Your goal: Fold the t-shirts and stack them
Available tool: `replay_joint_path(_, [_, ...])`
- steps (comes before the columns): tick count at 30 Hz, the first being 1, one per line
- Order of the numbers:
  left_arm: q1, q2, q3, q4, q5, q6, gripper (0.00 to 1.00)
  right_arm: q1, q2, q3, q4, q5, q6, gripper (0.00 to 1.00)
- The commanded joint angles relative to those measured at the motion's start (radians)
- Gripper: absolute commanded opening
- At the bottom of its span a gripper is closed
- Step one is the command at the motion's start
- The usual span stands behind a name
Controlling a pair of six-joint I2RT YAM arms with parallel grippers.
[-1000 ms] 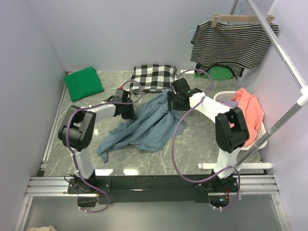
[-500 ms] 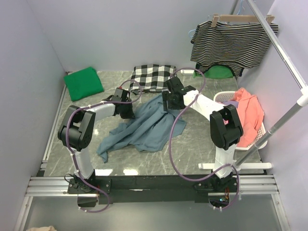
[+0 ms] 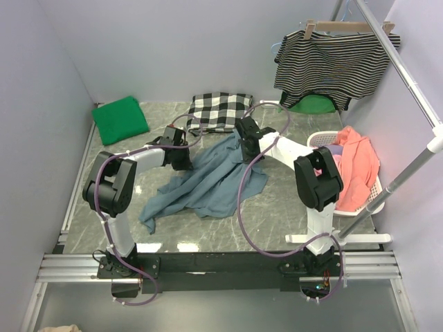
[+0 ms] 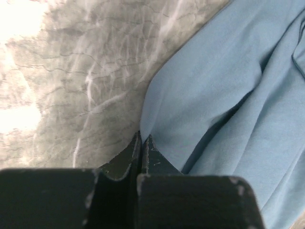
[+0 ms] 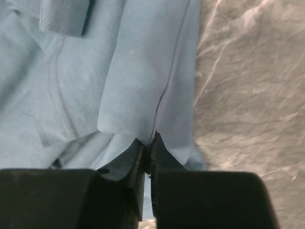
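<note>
The slate-blue t-shirt [image 3: 208, 181] lies crumpled in the middle of the marbled grey worktop [image 3: 277, 204], between the two arms. It is a soft, matte, plain cloth, spread in loose diagonal folds from its upper end near the checked cloth [image 3: 220, 111] down to a bunched corner at the lower left. The wrist views show a stitched hem line and a ribbed band among the folds.

The left jaws are pressed shut at the shirt's left edge, and that edge narrows to a pinch at their tips, with bare worktop just beside them. The right jaws are closed on a fold at the shirt's upper right edge, where a seam runs straight into the closed tips.

The green t-shirt [image 3: 121, 119] sits well apart in the far left corner, folded into a thick, bright, neat-edged block.

A striped top [image 3: 336, 66] hangs from a hanger at the back right, and a white basket [image 3: 376, 196] at the right holds a coral garment [image 3: 358, 160].
</note>
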Motion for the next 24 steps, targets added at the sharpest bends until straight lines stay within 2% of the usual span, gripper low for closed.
replay_joint_path(1, [0.024, -0.059, 0.01, -0.03, -0.039, 0.022, 0.01, -0.008, -0.064, 0.041, 0.035, 0.069, -0.024, 0.0])
replay_joint_path(5, [0.055, -0.125, 0.02, -0.069, -0.083, 0.028, 0.01, -0.01, -0.17, 0.009, 0.034, 0.08, -0.036, 0.0])
replay_joint_path(17, [0.133, -0.467, 0.048, -0.255, -0.206, 0.046, 0.01, -0.008, -0.516, -0.056, -0.083, 0.198, -0.018, 0.0])
replay_joint_path(20, [0.134, -0.578, 0.051, -0.316, -0.231, 0.051, 0.01, -0.008, -0.628, -0.057, -0.115, 0.212, -0.007, 0.0])
replay_joint_path(24, [0.134, -0.735, 0.071, -0.384, -0.197, 0.08, 0.01, -0.002, -0.833, -0.065, -0.155, 0.163, 0.002, 0.0])
